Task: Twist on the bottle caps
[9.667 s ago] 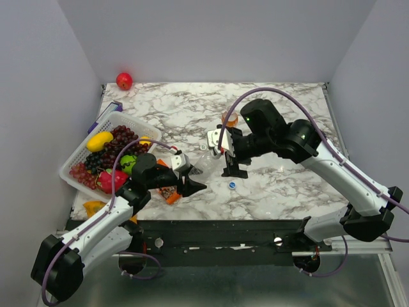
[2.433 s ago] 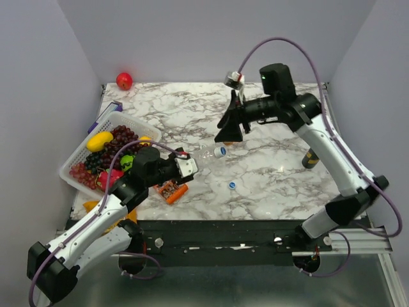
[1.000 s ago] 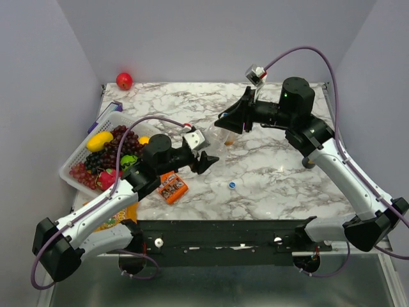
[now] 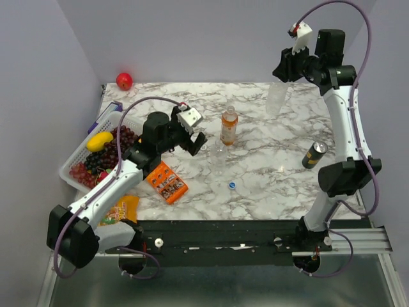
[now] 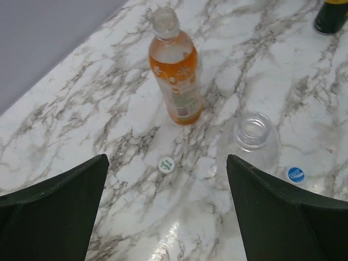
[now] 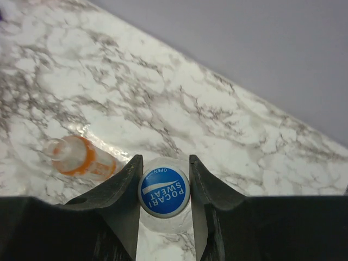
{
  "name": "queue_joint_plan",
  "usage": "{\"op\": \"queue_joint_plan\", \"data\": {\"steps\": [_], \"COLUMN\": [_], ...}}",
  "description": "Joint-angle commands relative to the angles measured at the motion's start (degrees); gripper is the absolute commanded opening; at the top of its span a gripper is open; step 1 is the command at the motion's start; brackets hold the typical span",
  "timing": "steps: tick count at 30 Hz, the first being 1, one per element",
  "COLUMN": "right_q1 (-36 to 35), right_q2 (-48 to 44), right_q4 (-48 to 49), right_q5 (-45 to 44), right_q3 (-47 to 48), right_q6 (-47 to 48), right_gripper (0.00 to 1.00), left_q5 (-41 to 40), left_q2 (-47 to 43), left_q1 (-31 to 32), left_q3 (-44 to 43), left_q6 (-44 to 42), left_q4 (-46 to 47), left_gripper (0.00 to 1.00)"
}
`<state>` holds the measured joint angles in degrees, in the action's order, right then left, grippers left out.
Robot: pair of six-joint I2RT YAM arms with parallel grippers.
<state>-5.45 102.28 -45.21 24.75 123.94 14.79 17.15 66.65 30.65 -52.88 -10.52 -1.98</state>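
Bottle caps lie in three places. One small round blue plastic cap (image 6: 163, 191) sits on the neck of a clear colourless plastic bottle (image 4: 276, 99), which the right gripper (image 6: 164, 168) pinches at that cap and holds high over the far right of the marble table (image 4: 275, 185). A second blue cap (image 5: 296, 174) lies just beside the open-mouthed clear bottle (image 5: 254, 130) standing mid-table. A whitish cap (image 5: 166, 164) lies near the foot of the uncapped orange-liquid bottle (image 5: 176, 81). The left gripper (image 5: 168, 217) hovers over these with its jaws spread wide and nothing between them. The hanging bottle looks likely to swing or slip, and if its cap is only part-threaded it could drop. A left finger coming down carelessly could tip either light upright bottle or skid a loose cap away.
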Motion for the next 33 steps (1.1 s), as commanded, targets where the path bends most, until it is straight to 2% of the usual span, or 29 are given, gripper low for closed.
{"op": "queue_joint_plan", "data": {"steps": [1,6,10,11,15,21,26,33], "right_q1": [2.82,2.90,2.90,2.90,2.91,2.90,2.90,2.90], "right_q2": [2.75,2.66,3.54,2.67,-0.68,-0.24,-1.56,0.82], "right_q4": [-0.41,7.49,11.62,13.12,26.98,31.75,37.21,36.07], "right_q5": [3.81,7.67,8.64,9.08,10.92,10.93,11.46,9.44], "right_q3": [-2.19,-11.08,-14.59,-18.00,-28.02,-30.86,-37.00,-36.32], "right_q6": [2.61,2.53,2.96,3.40,1.83,1.03,2.35,2.00], "right_gripper": [0.01,0.01,0.02,0.03,0.04,0.06,0.12,0.15], "left_q5": [-2.83,0.34,-0.79,-0.97,-0.89,-0.80,-1.15,-0.71], "left_q2": [4.26,7.17,10.15,10.77,12.71,14.38,16.23,17.63], "left_q1": [-4.45,-9.38,-12.81,-13.25,-15.36,-16.59,-16.59,-16.59], "left_q3": [-7.40,-10.39,-11.45,-12.06,-14.53,-16.11,-16.81,-17.87], "left_q6": [2.44,0.68,0.86,1.12,0.33,0.59,2.35,2.97], "left_q4": [-0.04,-3.29,-3.12,-3.73,-3.74,-3.56,-2.94,-2.68], "left_gripper": [0.99,0.99,0.99,0.99,0.99,0.99,0.99,0.99]}}
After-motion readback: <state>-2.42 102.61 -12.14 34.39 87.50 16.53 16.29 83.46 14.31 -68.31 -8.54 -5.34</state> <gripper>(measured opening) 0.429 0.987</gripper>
